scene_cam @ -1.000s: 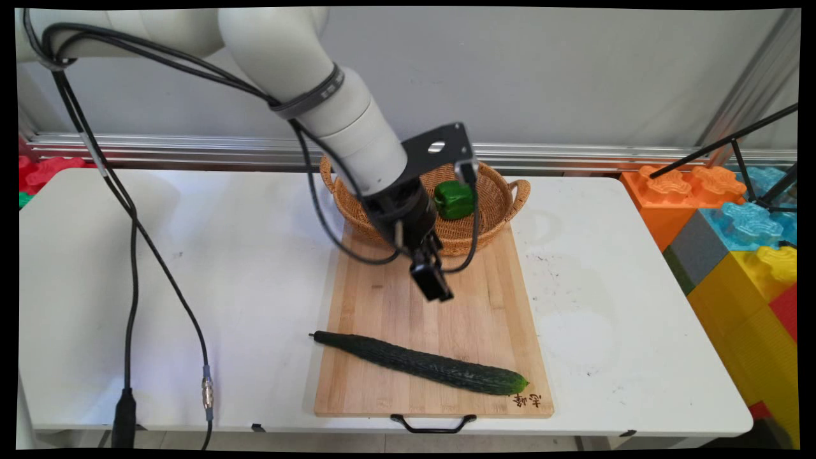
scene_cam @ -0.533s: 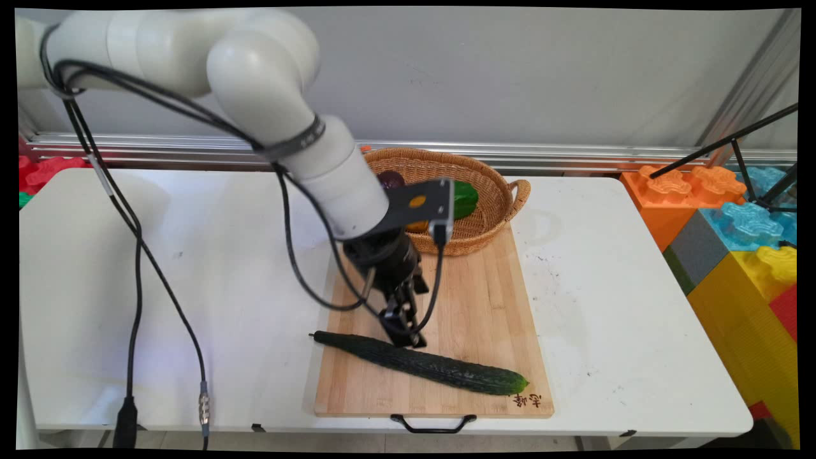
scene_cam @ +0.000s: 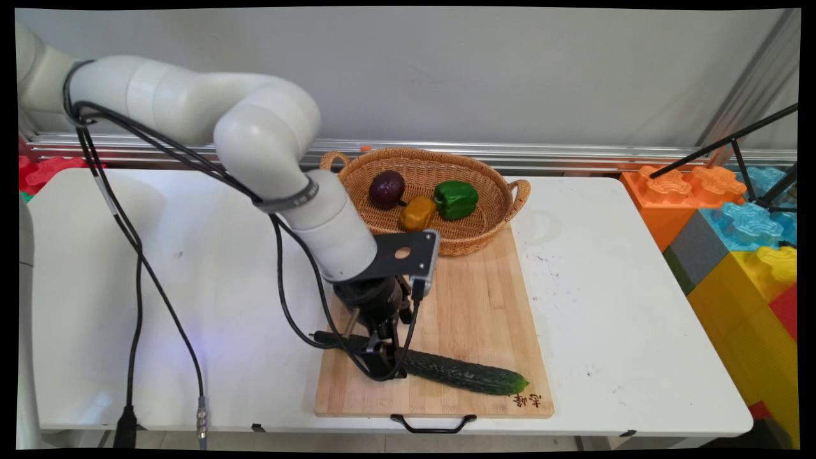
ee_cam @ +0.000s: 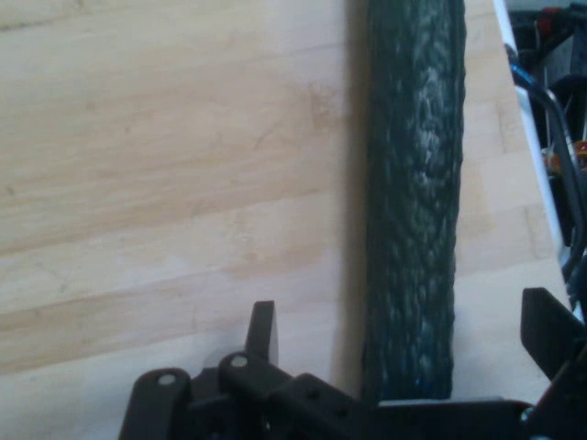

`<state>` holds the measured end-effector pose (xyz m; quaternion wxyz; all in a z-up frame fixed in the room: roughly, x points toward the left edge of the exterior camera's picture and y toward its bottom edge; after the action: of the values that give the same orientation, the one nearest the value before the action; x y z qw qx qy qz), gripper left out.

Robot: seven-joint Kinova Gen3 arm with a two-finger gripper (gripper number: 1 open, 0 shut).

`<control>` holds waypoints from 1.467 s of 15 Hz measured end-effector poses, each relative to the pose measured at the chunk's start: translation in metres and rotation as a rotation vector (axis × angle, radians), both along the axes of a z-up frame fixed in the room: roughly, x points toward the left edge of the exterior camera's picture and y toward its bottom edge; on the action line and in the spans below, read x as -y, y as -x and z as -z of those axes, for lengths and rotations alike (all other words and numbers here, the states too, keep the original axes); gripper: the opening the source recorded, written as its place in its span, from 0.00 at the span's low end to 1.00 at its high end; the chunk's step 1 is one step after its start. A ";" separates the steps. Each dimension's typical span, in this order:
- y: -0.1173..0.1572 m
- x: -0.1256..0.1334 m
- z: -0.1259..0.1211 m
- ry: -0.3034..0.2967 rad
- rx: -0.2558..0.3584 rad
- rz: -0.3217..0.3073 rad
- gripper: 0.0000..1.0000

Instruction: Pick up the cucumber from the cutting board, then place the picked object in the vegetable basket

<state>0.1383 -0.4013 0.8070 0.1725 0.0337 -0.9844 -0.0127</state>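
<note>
A long dark green cucumber (scene_cam: pixel 465 374) lies slantwise on the near part of a wooden cutting board (scene_cam: pixel 475 299). My gripper (scene_cam: pixel 382 362) is lowered onto the cucumber's left half and hides that stretch of it. In the hand view the cucumber (ee_cam: pixel 413 220) runs up the picture between the two fingers (ee_cam: pixel 262 332). My gripper (ee_cam: pixel 404 339) is open, with a gap on each side of the cucumber. The fingers straddle it without pressing on it.
A wicker basket (scene_cam: pixel 507 191) at the board's far end holds a purple fruit (scene_cam: pixel 387 189), an orange-brown pepper (scene_cam: pixel 417 213) and a green pepper (scene_cam: pixel 456 199). Large coloured blocks (scene_cam: pixel 746 242) stand to the table's right. Black cables (scene_cam: pixel 137 287) hang over the table's left.
The arm has swung from in front of the basket down and toward the near side. The gripper has dropped from above the board's middle to around the cucumber.
</note>
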 end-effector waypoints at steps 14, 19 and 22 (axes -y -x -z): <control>0.007 -0.001 -0.013 0.050 -0.036 0.048 0.00; 0.015 0.038 -0.061 0.179 -0.112 0.042 0.00; 0.013 0.078 -0.084 0.278 -0.140 0.001 0.00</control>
<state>0.1249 -0.4791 0.8909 0.2436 0.0081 -0.9622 0.1212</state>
